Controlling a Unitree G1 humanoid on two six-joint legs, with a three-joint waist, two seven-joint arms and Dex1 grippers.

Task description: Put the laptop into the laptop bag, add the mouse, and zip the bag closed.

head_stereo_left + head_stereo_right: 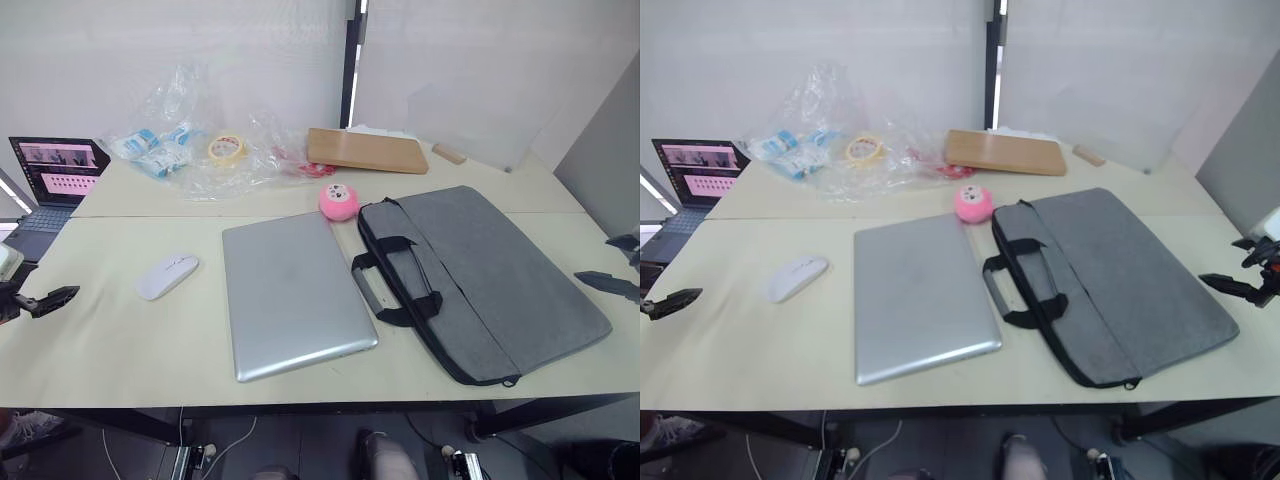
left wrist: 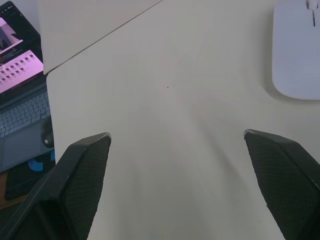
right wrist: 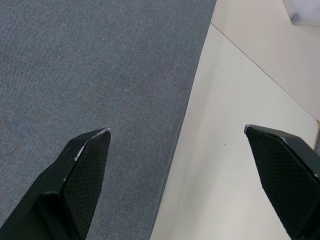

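Laptop [image 1: 292, 295]: lying flat, lid shut, mid-table between mouse [image 1: 166, 275] and laptop bag [image 1: 490, 275]. Likely stiff, heavyish, slick metal; thin edge overhanging nothing, so probably needing sliding or edge pinch with both grippers.

Laptop bag: lying flat at right, soft fabric, handles [image 1: 395, 285] facing laptop, looking zipped.

Mouse: light, smooth.

Left gripper [image 2: 177, 185]: fingers spread wide, holding nothing, hovering over table near mouse.

Right gripper [image 3: 177, 182]: fingers spread wide, empty, hovering over bag's edge.

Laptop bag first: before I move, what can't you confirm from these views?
- Grey fabric laptop bag: whether its black zipper is open; too fine in the head views.
- White oval mouse: cut off by the left wrist view's edge.
- Clear plastic bags: contents jumbled, too small.
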